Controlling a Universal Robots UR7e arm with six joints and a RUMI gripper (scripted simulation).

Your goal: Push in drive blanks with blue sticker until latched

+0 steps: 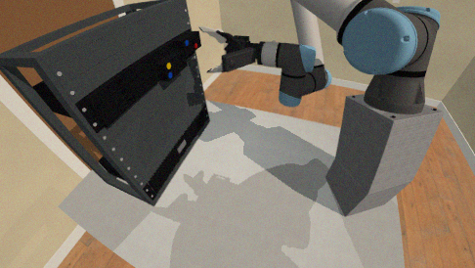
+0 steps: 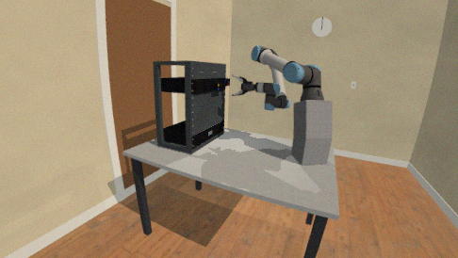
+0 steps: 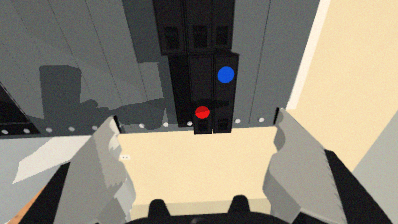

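The dark grey rack [image 1: 112,98] stands on the table at the left; it also shows in the exterior view [image 2: 190,105]. A black row of drive blanks crosses its upper front. Near the row's right end sit a blank with a blue sticker [image 1: 186,42] and one with a red sticker [image 1: 196,45]. Further left are a yellow sticker [image 1: 168,66] and a second blue sticker [image 1: 169,75]. My gripper [image 1: 206,50] is open and empty, a short way off the rack's front at the right end, touching nothing. In the wrist view the blue sticker [image 3: 226,74] and the red sticker [image 3: 202,112] lie ahead between my fingers.
A black unit [image 1: 176,152] fills the rack's bottom slot. The arm's grey pedestal [image 1: 381,152] stands at the right of the table. The rack sits near the table's far left corner [image 2: 141,148], with a wall and a door behind it.
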